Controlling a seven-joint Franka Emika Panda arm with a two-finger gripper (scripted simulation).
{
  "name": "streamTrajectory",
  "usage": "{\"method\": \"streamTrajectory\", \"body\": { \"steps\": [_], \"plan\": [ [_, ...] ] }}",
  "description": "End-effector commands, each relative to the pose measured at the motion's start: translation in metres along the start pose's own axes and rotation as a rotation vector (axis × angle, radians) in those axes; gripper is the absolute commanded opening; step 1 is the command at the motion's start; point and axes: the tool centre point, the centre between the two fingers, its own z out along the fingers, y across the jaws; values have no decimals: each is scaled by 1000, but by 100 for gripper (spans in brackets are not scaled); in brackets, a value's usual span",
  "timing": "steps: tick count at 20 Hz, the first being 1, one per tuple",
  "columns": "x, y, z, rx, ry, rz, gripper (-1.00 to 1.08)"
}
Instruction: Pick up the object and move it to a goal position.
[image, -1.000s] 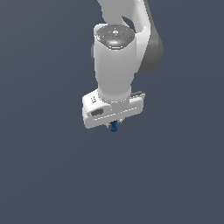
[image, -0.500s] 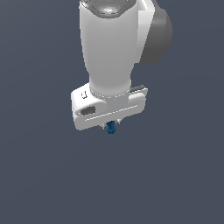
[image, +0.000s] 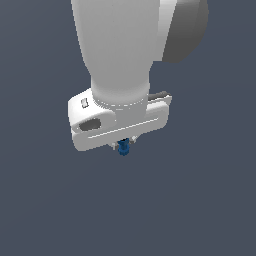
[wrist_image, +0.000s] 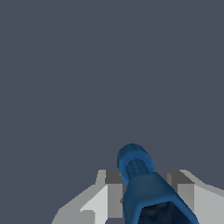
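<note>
Since the earlier frames the arm has come much nearer the exterior camera: its white body now fills the upper half of that view, where before it stood smaller and higher, and the blue piece has stayed tucked under the hand the whole while.

Going from the exterior view's left to its right, the broad white hand of the gripper (image: 123, 145) slants across the middle of the picture, its left end lower and bearing a dark oval recess, its right end higher with a grey edge behind it. Above it rises the thick white wrist column of the arm (image: 117, 50), and at the upper right sits a rounded grey joint housing. Just below the hand's underside, near its middle, the object (image: 124, 148) pokes out, only its small blue tip showing.

In the wrist view the object (wrist_image: 142, 183) stands between the two pale fingers (wrist_image: 105, 194), which press against its sides; the pincer is pinching it. Its knobbly rounded end points away from the camera. Plain dark grey lies behind everything, and nothing shows beneath the piece.
</note>
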Motion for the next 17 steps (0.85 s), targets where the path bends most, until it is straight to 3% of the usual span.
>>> {"method": "streamTrajectory", "body": {
  "steps": [1, 17],
  "plan": [
    [4, 3, -6, 0, 0, 0, -100],
    [13, 9, -19, 0, 0, 0, -100]
  ]
}}
